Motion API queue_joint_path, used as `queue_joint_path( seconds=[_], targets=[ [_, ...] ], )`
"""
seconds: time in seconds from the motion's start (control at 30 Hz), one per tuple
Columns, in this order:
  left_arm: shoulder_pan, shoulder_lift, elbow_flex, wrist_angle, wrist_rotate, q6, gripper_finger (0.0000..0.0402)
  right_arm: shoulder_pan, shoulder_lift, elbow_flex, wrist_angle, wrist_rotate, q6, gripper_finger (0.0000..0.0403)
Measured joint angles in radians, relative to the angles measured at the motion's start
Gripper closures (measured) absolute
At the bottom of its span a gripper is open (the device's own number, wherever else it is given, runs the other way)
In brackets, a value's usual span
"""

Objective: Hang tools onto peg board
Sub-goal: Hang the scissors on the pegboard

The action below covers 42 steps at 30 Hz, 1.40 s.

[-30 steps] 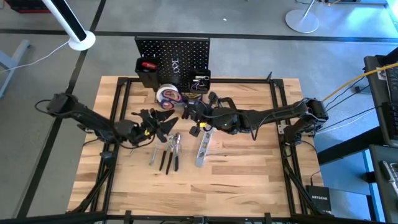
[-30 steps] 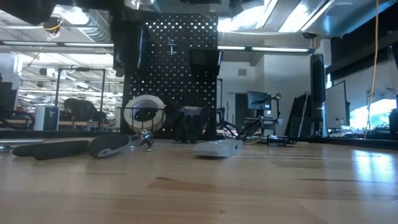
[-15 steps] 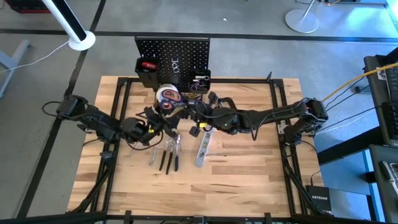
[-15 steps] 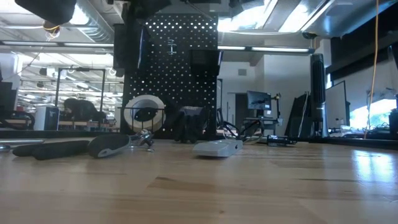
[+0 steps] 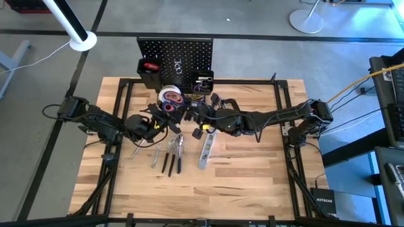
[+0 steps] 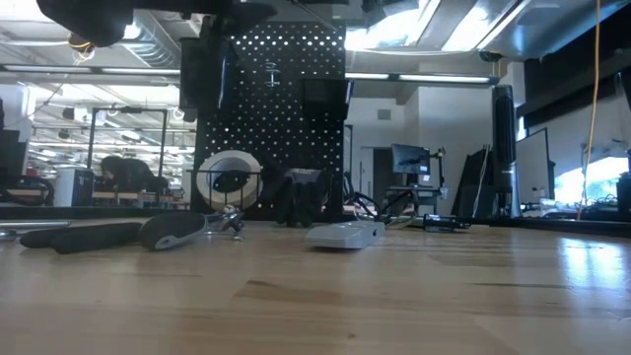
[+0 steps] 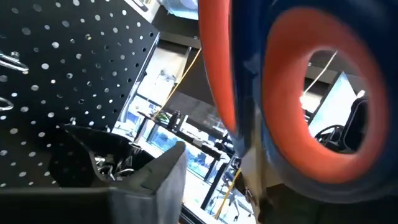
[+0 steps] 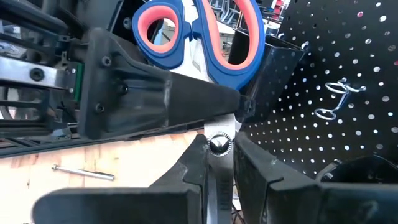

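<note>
Both arms meet near the worktop's [image 5: 252,183] centre, toward twelve o'clock, just in front of the upright black perforated peg board [image 5: 175,55]. The right gripper [image 8: 219,163] has its jaws pinching the silver blades of the blue-and-orange-handled scissors [image 8: 205,38], near the pivot screw. The left gripper [image 5: 165,121] reaches the scissors' handle loops from nine o'clock; its jaws are about half open, and I cannot tell whether they are moving. Dark-handled pliers [image 5: 171,155] and a silver level bar [image 5: 206,151] lie flat toward six o'clock of the grippers.
</note>
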Motion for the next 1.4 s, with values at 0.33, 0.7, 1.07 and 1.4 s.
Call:
queue_joint_path(
  seconds=[0.33, 0.7, 1.07, 1.4],
  targets=[
    [0.003, 0.0, 0.0, -0.002, 0.031, 0.096, 0.036, 0.0, 0.023, 0.0, -0.005, -0.026, 0.013, 0.0338],
    [-0.043, -0.116, 0.0, -0.217, 0.154, 0.244, 0.0387, 0.063, -0.098, 0.001, -0.21, -0.05, 0.004, 0.0258],
    [-0.029, -0.217, 0.073, -0.744, 0.467, 0.177, 0.0386, 0.07, -0.115, 0.002, -0.065, -0.364, -0.009, 0.0206],
    [-0.045, -0.215, 0.116, -0.888, 0.465, 0.185, 0.0384, 0.065, -0.101, 0.001, -0.072, -0.355, -0.01, 0.0217]
  ],
)
